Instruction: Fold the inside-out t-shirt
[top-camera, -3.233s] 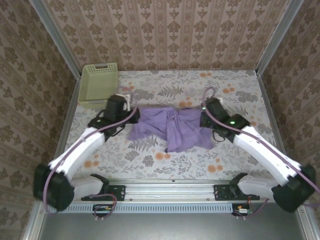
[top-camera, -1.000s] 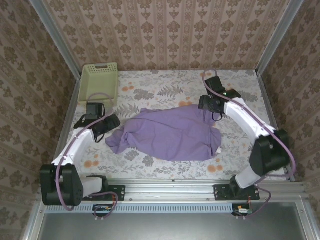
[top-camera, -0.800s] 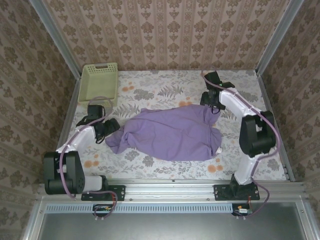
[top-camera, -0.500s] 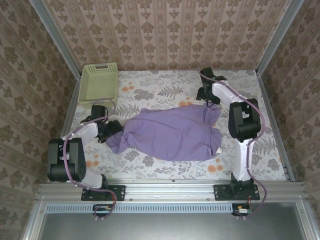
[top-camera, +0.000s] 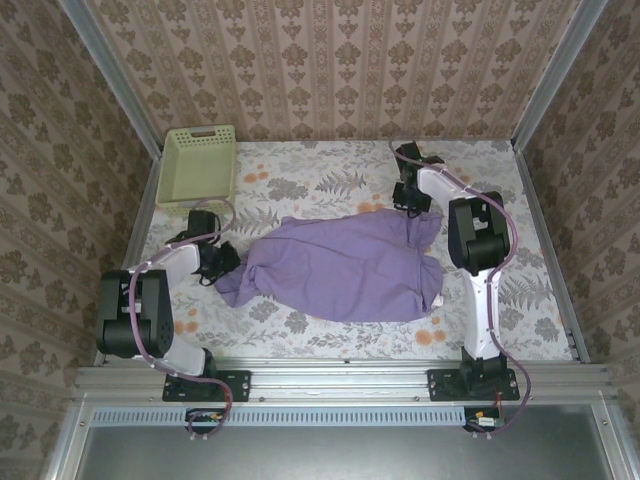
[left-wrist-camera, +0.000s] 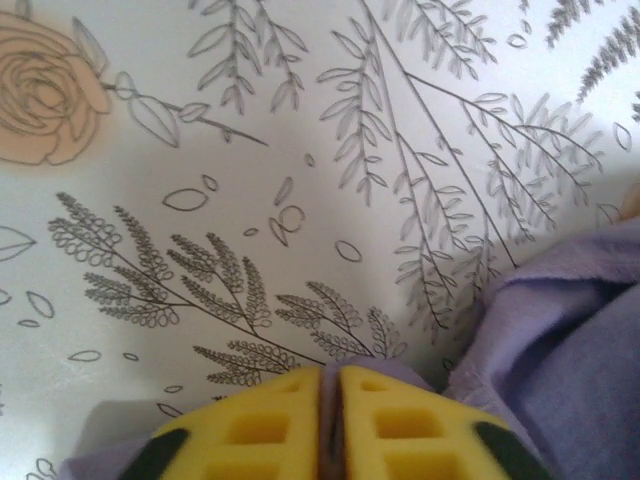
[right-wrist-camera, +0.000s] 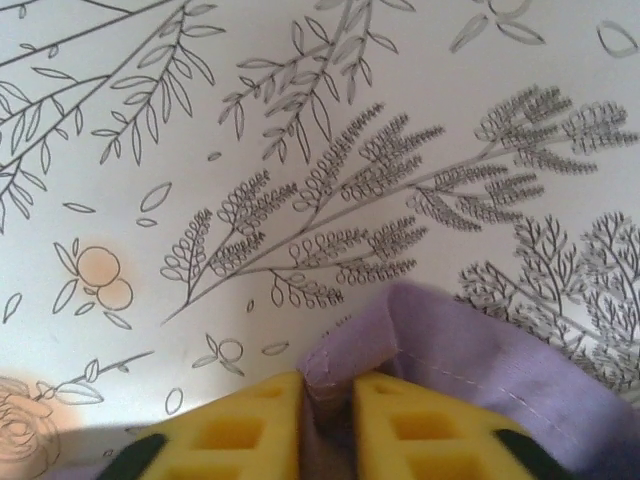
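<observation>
The inside-out t-shirt (top-camera: 340, 265) lies spread and rumpled across the middle of the floral table, lavender with visible seams. My left gripper (top-camera: 226, 265) sits low at the shirt's left end. In the left wrist view its yellow fingers (left-wrist-camera: 260, 430) are shut on a thin fold of the purple cloth (left-wrist-camera: 570, 330), the left gripper (left-wrist-camera: 332, 385) just above the tablecloth. My right gripper (top-camera: 411, 207) is at the shirt's far right corner. In the right wrist view the right gripper (right-wrist-camera: 327, 390) is shut on a stitched hem of the t-shirt (right-wrist-camera: 470, 350).
A pale green plastic basket (top-camera: 198, 165) stands at the back left corner. The flower-patterned tablecloth (top-camera: 330, 180) covers the table, which is walled in by patterned panels and metal posts. Both arm bases sit on the rail along the near edge.
Both grippers have come down to the table, each pinching an edge of the shirt. The arms have drawn in closer to the shirt's ends; the shirt itself has gone from bunched up to spread out.
</observation>
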